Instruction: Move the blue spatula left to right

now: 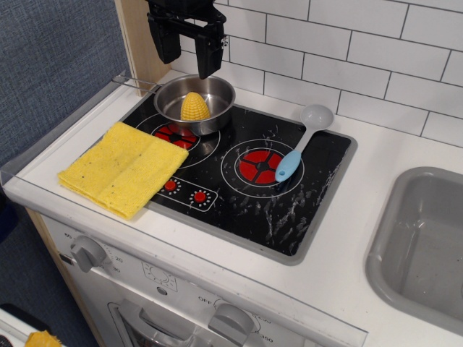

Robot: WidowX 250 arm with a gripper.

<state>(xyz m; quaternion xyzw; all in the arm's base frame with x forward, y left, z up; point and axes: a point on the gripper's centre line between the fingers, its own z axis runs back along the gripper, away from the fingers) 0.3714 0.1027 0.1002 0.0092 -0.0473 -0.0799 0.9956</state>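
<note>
Past the grey round stove knobs [90, 251] up front, the blue plastic spatula with its grey round head [302, 142] lies at 3 o'clock on the black stove top [253, 195], so the open black hand [189, 54], up at 11 o'clock, should grab its blue handle.

At centre right, the blue spatula [301, 142] has a light blue handle and grey head. The stovetop [289, 206] is glossy black with red burner rings. At left lies a yellow cloth [123, 168]. The silver pot [195, 103] holds yellow corn [194, 107]. The gripper [188, 40] is black.
</note>
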